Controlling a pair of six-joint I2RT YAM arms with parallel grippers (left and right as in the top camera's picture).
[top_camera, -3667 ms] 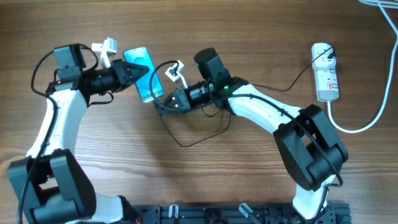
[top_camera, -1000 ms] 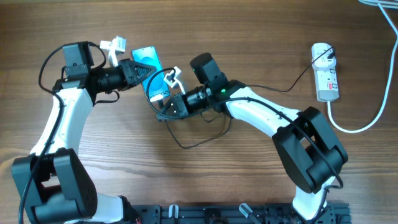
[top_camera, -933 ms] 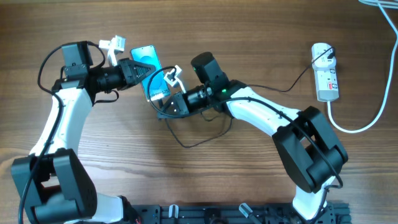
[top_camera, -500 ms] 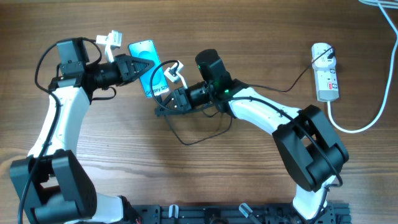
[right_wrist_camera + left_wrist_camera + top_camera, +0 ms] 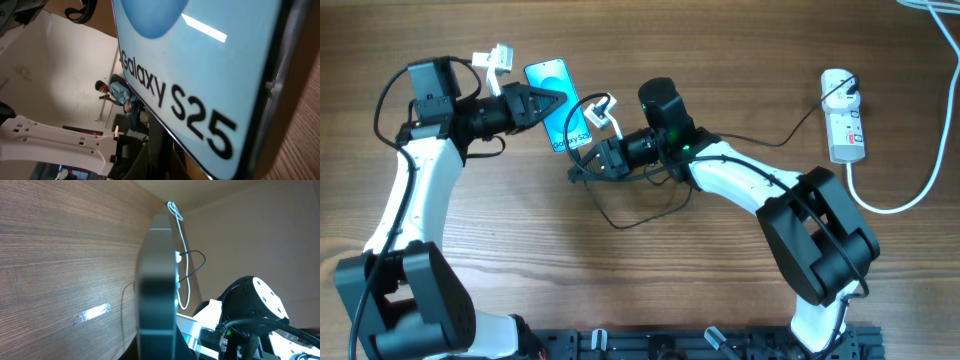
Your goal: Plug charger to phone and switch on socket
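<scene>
Low in the middle of the overhead frame, the charger's thin black cable loops over the wooden counter and runs up to my right pincer. That pincer is closed tight, but I cannot tell whether it has the plug tip. Just above it, upper left of centre, my left pincer is clamped on the phone, which sits slanted with its turquoise screen towards the overhead camera. The upper right of my right wrist view is taken up by that screen, reading "Galaxy S25". My left wrist view shows the phone edge-on. Far off at the upper right lies the white socket, with a black plug at its upper end.
</scene>
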